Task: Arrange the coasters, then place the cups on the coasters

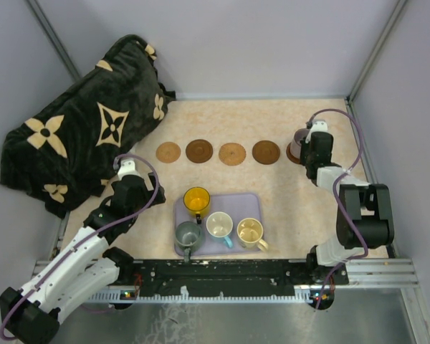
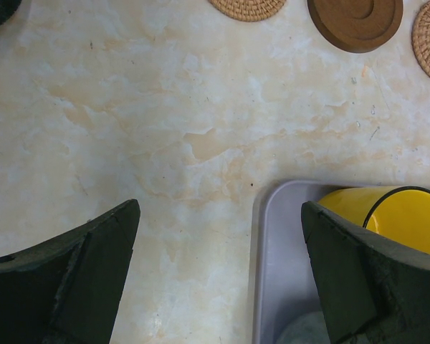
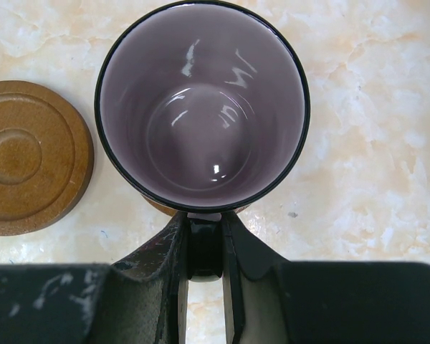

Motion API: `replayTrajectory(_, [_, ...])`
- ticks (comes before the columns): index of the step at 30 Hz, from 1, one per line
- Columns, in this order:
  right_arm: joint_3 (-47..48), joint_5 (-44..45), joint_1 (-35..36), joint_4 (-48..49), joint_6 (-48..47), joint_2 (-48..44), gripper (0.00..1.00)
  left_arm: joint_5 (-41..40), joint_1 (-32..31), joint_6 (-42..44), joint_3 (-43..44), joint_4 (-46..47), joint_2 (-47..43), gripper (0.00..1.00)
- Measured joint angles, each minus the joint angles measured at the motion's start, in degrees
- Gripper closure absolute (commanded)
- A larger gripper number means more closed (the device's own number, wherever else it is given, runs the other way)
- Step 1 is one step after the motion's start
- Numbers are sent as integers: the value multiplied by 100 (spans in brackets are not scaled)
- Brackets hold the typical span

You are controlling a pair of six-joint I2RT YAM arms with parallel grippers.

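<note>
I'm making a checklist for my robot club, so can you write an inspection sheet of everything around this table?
Surface: tan marbled table, no spills seen.
Job's things: four coasters showing in a row; purple mug at the row's right end, a brown edge showing under it; yellow mug, grey-green mug, white mug and cream mug on the lavender tray.
Clutter: black flowered blanket, back left.
Grippers: left gripper fingers open, empty, by the tray's corner; right gripper fingers shut on the purple mug's handle.
Cables: purple cables loop along both arms.
Surroundings: grey walls, metal posts.
</note>
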Motion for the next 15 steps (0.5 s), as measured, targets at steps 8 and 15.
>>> replayTrajectory(8, [0, -13, 7, 7, 0, 4, 84, -2, 0, 0, 0, 2, -2, 0])
replayTrajectory(15, [0, 63, 81, 50, -2, 2, 59, -4, 0, 0, 0, 2, -20, 0])
